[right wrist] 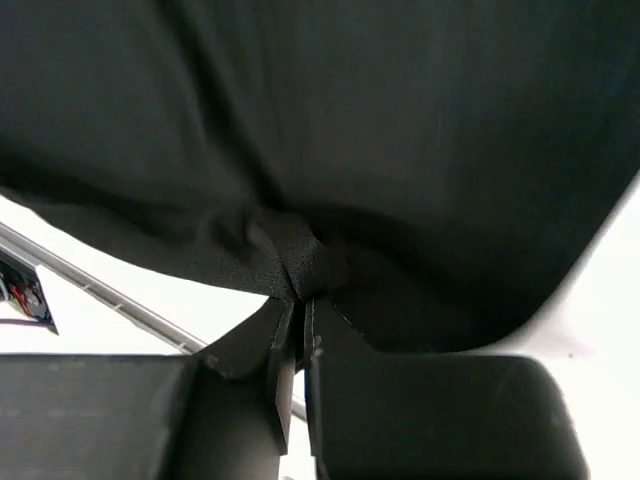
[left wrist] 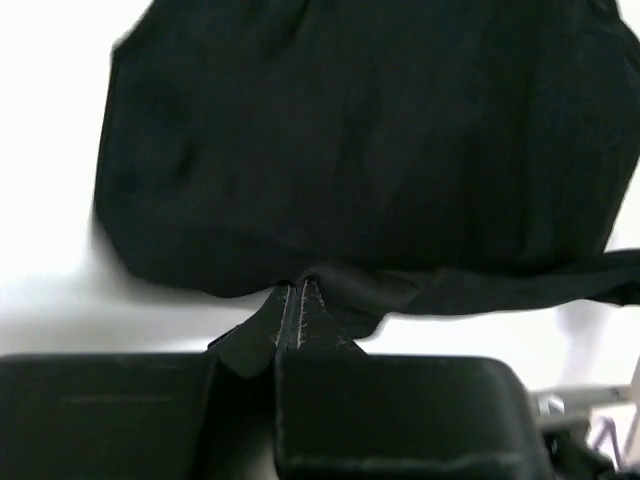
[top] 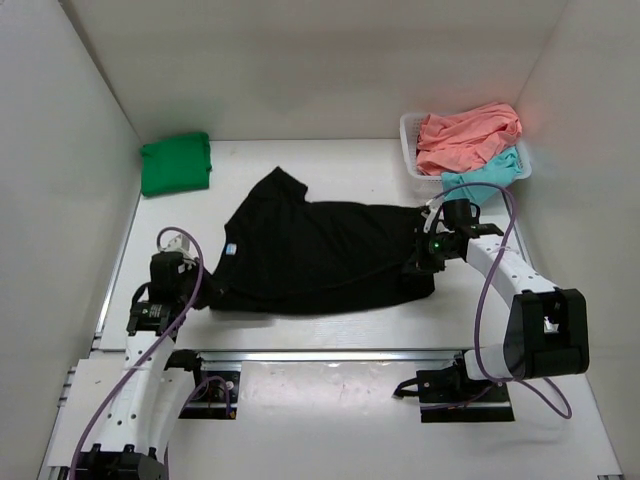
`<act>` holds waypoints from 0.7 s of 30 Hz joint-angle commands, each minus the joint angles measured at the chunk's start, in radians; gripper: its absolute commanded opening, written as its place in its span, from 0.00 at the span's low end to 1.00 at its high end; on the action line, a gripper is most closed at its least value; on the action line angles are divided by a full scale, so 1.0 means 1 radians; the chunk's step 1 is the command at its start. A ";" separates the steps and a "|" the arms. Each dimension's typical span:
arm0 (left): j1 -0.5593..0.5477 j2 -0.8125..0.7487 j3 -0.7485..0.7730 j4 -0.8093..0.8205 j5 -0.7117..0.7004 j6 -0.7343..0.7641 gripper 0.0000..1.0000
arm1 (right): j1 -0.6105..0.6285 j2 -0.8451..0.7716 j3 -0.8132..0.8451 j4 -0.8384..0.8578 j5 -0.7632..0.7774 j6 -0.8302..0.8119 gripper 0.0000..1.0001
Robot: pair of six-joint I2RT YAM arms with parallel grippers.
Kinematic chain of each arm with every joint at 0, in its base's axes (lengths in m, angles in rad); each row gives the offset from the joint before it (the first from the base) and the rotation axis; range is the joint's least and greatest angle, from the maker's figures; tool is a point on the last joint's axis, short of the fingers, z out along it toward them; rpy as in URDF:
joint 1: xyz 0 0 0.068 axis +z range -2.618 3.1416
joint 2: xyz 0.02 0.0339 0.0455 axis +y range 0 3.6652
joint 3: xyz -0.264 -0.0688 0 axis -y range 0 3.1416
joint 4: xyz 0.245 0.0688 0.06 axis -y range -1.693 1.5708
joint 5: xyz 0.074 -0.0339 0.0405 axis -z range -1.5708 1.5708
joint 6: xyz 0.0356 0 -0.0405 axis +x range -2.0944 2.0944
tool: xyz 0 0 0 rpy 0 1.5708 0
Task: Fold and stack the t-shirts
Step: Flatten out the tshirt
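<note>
From above: shows black t-shirt spread across mid counter, left pincer at its left edge, right pincer at its right edge, green t-shirt folded far left.
Left wrist: shows left pincer clamped on the black hem.
Right wrist: shows right pincer pinching bunched black cloth.

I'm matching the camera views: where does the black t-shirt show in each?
Top external: black t-shirt spread out mid-frame.
Left wrist: fills the upper frame, edge pinched by left gripper.
Right wrist: fills the upper frame, fold pinched by right gripper.
Shared landmark: white table.
</note>
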 commanded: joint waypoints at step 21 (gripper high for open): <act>0.035 0.583 0.490 0.371 -0.064 -0.005 0.00 | 0.090 0.331 0.613 -0.259 0.142 -0.229 0.00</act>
